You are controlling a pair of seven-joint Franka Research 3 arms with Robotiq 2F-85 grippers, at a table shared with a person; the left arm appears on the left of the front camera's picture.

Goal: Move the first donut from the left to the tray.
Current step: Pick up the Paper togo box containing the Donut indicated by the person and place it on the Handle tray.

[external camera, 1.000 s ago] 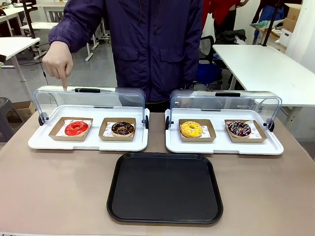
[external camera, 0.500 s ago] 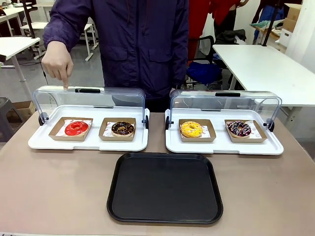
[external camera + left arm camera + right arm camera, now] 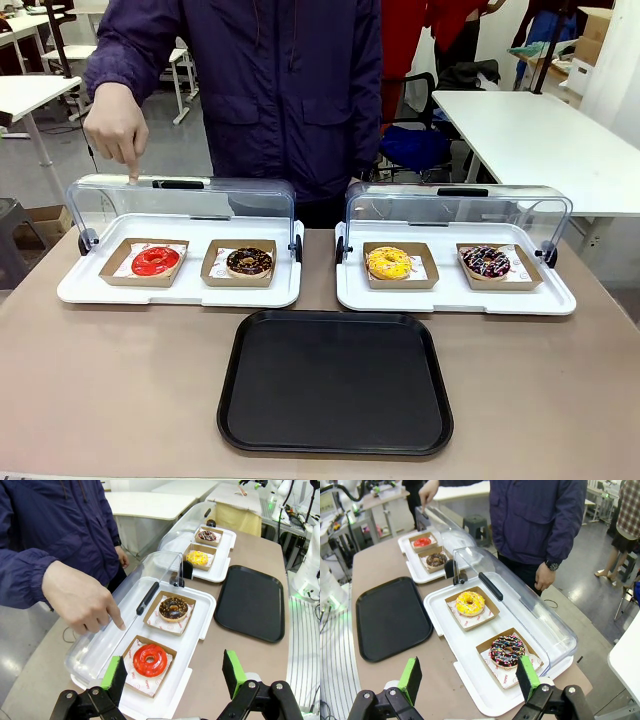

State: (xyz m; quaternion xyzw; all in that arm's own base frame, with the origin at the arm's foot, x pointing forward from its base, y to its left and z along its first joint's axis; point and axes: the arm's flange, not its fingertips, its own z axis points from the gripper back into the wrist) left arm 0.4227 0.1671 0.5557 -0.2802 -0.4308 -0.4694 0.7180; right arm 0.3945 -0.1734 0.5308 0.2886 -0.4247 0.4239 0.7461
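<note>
At the left end of the left display tray (image 3: 80, 291), inside a brown carton (image 3: 113, 271): the red donut (image 3: 156, 261), just beside the chocolate donut (image 3: 249, 261). Clear lid (image 3: 185, 205) tipped back, open. Above it, a person's hand (image 3: 118, 124), one finger pointing down onto the lid's top edge. On the worktop (image 3: 110, 400), on the near side of both display trays, at the middle: the black tray (image 3: 335, 385), bare.

Fingers of the left gripper (image 3: 173, 673) spread wide, holding nothing, held up short of the display tray where the red donut lies, not touching it. Fingers of the right gripper (image 3: 469, 676) also wide and holding nothing, held up short of the other display tray.

Step in hand, most likely: reaching for the red donut with the left gripper. Some advice:
- Come down from above, clear of the lid and of the pointing hand.
- Close gently across the ring, or pinch the carton's wall instead; soft-looking glaze, likely to smear or slip.
- Stay off the neighbouring carton.
- Lift level, carry to the middle of the black tray, set down flat, and only then open the fingers.
</note>
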